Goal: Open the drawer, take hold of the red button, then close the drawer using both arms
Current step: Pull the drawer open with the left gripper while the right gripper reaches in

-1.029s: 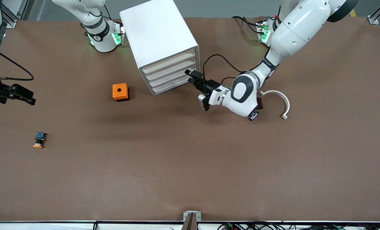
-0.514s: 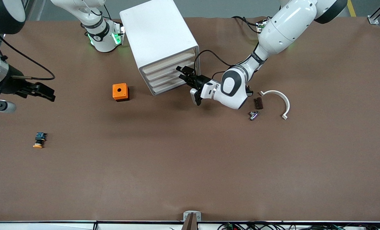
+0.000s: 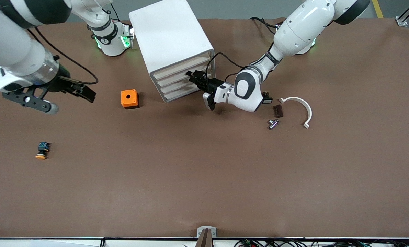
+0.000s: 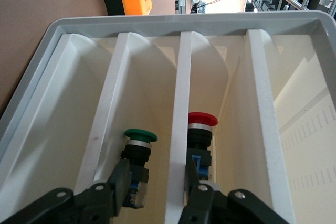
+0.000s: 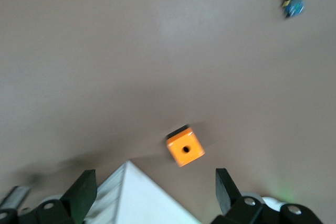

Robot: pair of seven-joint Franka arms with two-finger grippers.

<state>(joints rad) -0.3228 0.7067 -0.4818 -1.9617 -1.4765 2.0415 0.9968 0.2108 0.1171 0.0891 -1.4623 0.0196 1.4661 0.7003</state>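
The white drawer cabinet point(image 3: 171, 41) stands near the arms' bases, all drawers pushed in. In the left wrist view the red-capped button point(image 4: 201, 129) stands in one drawer, and a green-capped button point(image 4: 139, 145) in the drawer beside it. The red button is hidden in the front view. My left gripper point(image 3: 192, 77) is at the drawer fronts. In its own wrist view it point(image 4: 156, 184) is open, with its fingers either side of a white drawer edge point(image 4: 178, 145). My right gripper point(image 3: 84, 92) is open and empty, in the air between the cabinet and the right arm's end of the table.
An orange cube box with a hole point(image 3: 129, 98) sits beside the cabinet. A yellow-capped button point(image 3: 42, 151) lies toward the right arm's end. A white arc point(image 3: 299, 105), a brown piece point(image 3: 278, 110) and a small metal part point(image 3: 273, 123) lie toward the left arm's end.
My left gripper has moved in to the drawer fronts. My right arm has swung in from the table's end toward the cabinet.
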